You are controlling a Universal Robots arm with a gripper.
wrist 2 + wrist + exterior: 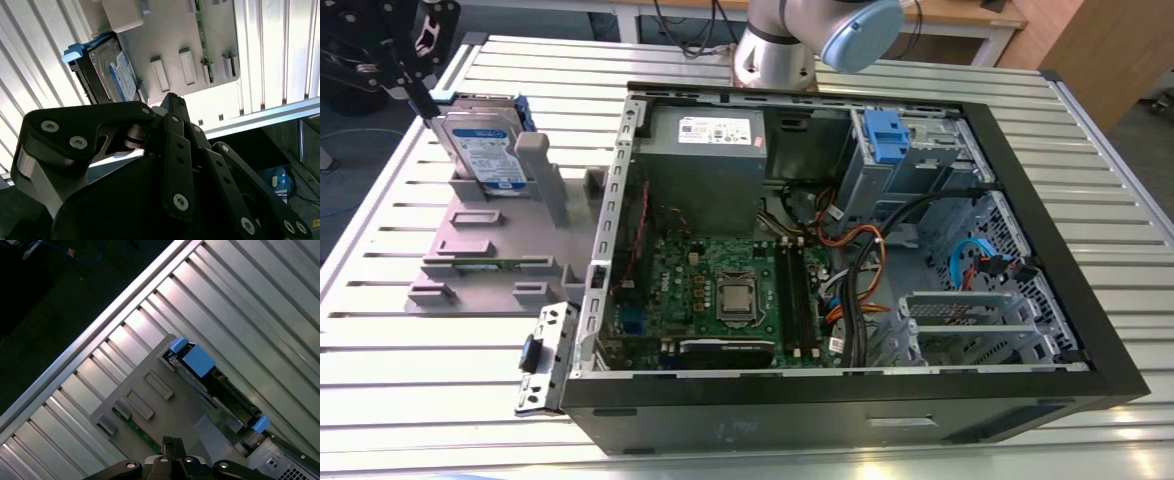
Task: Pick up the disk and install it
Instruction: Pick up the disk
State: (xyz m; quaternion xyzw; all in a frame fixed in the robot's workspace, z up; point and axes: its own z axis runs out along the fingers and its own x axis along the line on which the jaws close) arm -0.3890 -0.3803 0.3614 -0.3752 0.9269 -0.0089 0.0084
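disk (483, 150) stands upright in grey stand (480, 255), close beside gripper (416, 95); jaws are shut on nothing.

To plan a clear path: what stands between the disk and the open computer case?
In the exterior view, an upright post of the grey stand stands between the disk and the computer case, beside the disk.

A silver-grey metal arm tube (767, 55) at the far side of the scene carries a rounded joint with a pale blue plastic cap (865, 35). Far left, the matt black claw (414, 90) is built of flat, round-ended link bars (177, 165). These are fastened with silver socket-head screws (180, 201), and a bare steel pin (134, 136) sits at one pivot.
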